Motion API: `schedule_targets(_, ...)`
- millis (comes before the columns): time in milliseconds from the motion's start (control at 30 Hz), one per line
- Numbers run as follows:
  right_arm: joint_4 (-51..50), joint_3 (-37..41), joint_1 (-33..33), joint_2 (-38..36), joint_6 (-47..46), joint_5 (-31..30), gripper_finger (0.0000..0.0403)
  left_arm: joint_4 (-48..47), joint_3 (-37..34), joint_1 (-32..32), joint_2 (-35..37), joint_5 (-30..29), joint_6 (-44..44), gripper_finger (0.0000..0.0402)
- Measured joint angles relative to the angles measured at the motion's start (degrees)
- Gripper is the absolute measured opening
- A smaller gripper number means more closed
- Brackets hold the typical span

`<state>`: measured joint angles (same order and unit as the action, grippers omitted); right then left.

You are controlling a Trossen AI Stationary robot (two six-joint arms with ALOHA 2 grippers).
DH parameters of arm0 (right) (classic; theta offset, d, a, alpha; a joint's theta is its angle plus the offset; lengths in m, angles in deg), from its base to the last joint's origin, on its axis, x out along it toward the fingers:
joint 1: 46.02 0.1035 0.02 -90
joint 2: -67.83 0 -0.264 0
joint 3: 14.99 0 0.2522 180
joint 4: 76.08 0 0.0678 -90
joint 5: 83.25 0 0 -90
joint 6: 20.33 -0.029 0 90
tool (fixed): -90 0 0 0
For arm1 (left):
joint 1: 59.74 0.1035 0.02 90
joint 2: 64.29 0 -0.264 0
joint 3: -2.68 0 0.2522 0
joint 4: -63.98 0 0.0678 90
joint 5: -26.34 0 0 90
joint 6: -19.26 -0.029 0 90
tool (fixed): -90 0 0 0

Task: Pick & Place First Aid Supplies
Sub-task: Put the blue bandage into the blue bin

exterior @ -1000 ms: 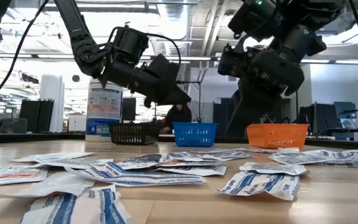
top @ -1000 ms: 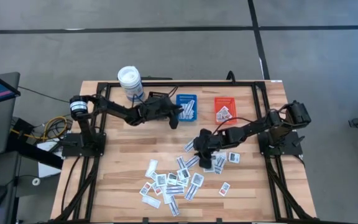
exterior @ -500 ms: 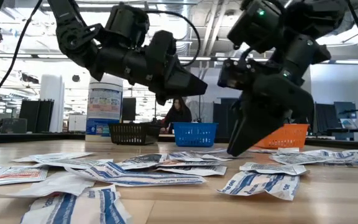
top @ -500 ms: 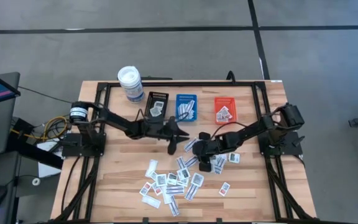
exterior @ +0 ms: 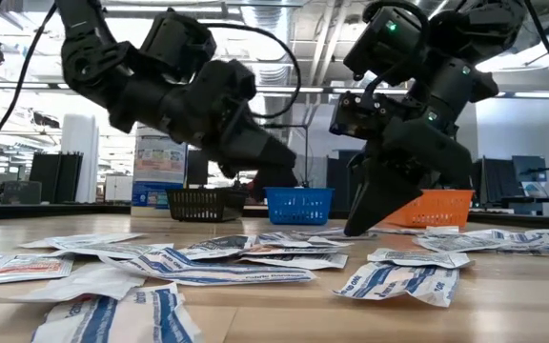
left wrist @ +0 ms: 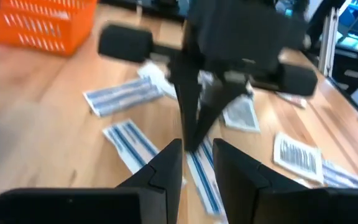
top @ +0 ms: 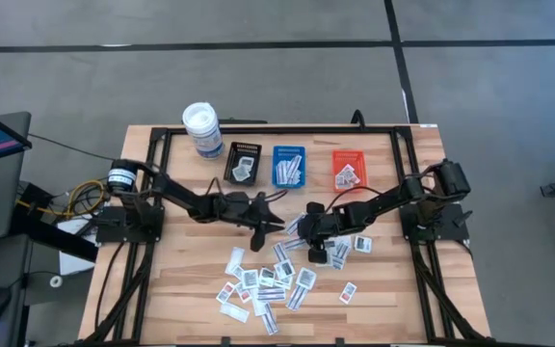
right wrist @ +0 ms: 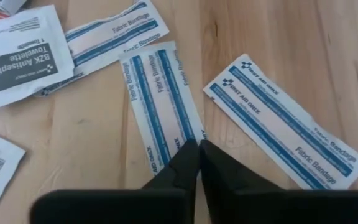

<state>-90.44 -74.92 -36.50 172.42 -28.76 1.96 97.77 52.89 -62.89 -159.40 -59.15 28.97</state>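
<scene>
progress: early, a few first aid supplies (top: 264, 281) sit in trays (top: 289, 166), most lie loose just beyond both grippers | right gripper (right wrist: 196, 152): nearly closed, pinching a bandage packet (right wrist: 160, 102) edge | left gripper (left wrist: 197, 163): narrowly open, empty, facing it

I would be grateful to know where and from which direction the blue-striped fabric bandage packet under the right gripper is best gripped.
Judging by its pose, take the fabric bandage packet at its short end, coming straight down from above. It lies flat on the bare table, long and thin, so only an edge offers purchase. The right gripper has its shut fingertips at that near end; the neighbouring packet lies apart, leaving room.
</scene>
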Motion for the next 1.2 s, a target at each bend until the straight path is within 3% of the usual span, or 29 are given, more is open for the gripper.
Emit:
schedule_targets(267,2.0,-1.18,-0.24,-1.23,0.08,-2.67,0.0007,-0.02,-2.89,-3.86,0.0,-1.66,4.61,0.009)
schedule_targets(467,2.12,-4.12,0.84,-2.14,5.25,-12.77,0.0003,0.35,-2.87,-5.49,0.0,-5.17,4.21,0.009)
schedule_targets(800,2.87,-4.54,-0.58,-6.39,9.27,-29.98,0.0001,0.49,-2.83,-5.47,0.0,-5.47,4.25,0.009)
schedule_targets(1000,3.61,-4.61,-7.17,-11.57,11.85,-30.46,0.0001,0.49,-2.83,-5.47,0.0,-5.4,4.27,0.009)
schedule_targets(1200,4.4,-4.63,-15.4,-11.98,11.5,-29.9,0.0003,0.49,-2.83,-5.47,0.0,-5.38,4.27,0.009)
